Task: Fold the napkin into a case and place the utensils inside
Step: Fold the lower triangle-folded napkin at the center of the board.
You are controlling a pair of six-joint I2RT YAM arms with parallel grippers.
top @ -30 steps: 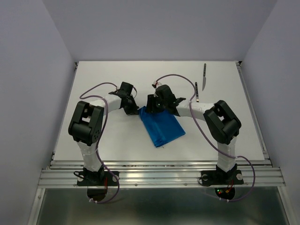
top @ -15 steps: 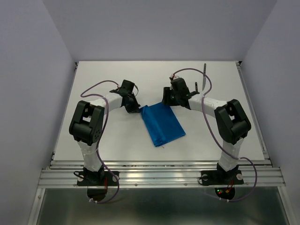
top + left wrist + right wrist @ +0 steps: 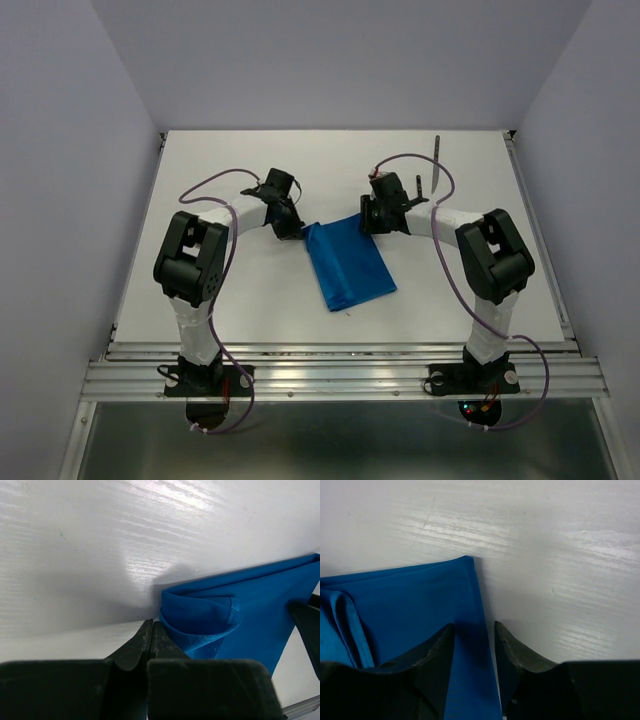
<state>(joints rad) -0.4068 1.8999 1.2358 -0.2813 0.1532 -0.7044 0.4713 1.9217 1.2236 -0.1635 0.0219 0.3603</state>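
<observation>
The napkin (image 3: 350,262) lies folded as a narrow blue rectangle in the middle of the table. My left gripper (image 3: 292,226) is at its far left corner. In the left wrist view the gripper (image 3: 151,626) is shut with no cloth showing between the fingers. A raised loop of napkin (image 3: 200,617) lies against the right finger. My right gripper (image 3: 371,219) is at the far right corner, open. In the right wrist view it (image 3: 474,627) straddles the napkin's edge (image 3: 470,600), one finger over cloth, one over table. The knife (image 3: 436,160) lies at the far right. The fork is mostly hidden by the arm and cable.
The white table (image 3: 250,300) ends in a metal rail at the near edge. Purple cables (image 3: 410,160) loop above both arms. Grey walls stand close on the left, the right and the far side.
My right gripper has swung right from the napkin's far left corner to its far right corner and come down there. My left gripper has barely moved. The napkin's far edge has shifted slightly.
</observation>
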